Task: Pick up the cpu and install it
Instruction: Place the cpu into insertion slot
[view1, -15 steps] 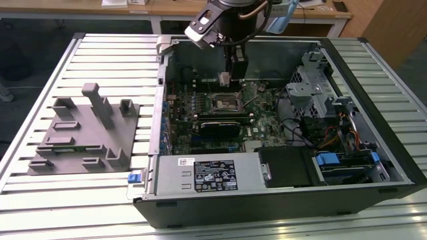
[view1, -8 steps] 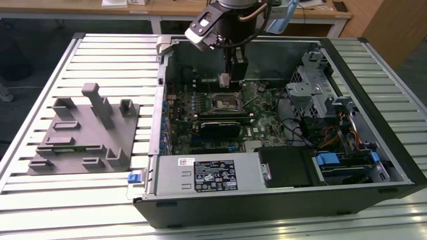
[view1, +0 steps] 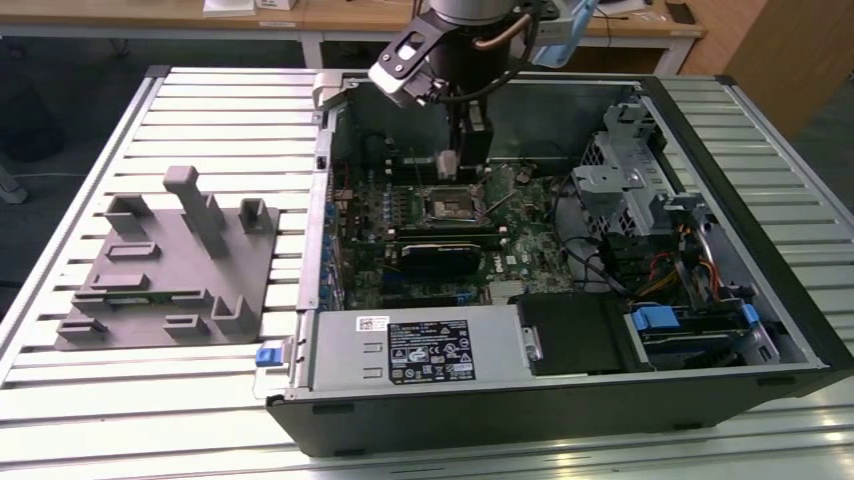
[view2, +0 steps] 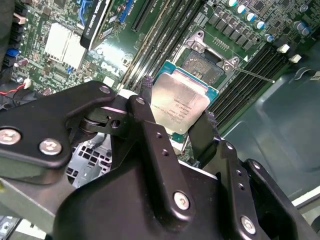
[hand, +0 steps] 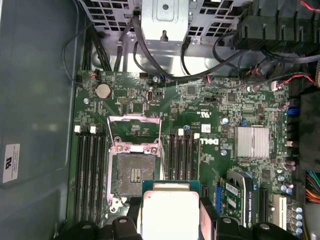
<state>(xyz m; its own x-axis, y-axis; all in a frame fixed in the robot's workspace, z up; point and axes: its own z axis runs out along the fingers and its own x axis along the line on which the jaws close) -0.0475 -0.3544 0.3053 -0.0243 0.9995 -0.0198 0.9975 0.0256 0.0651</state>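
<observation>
Clamped with the claw (view2: 177, 101) on opposite edges of the cpu (view2: 186, 95), holding it flat, silvery top up, poised above the middle of the motherboard (hand: 200, 100) just beside the open socket (hand: 132, 172), likely so its underside meets the contacts squarely

Bright, even light w/ soft shadows

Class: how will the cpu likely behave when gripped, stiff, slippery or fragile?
Probably stiff: the cpu spans the gripper by its edges without sagging. Likely slippery: its metal top looks smooth. Perhaps fragile: a thin green board rims it.
</observation>
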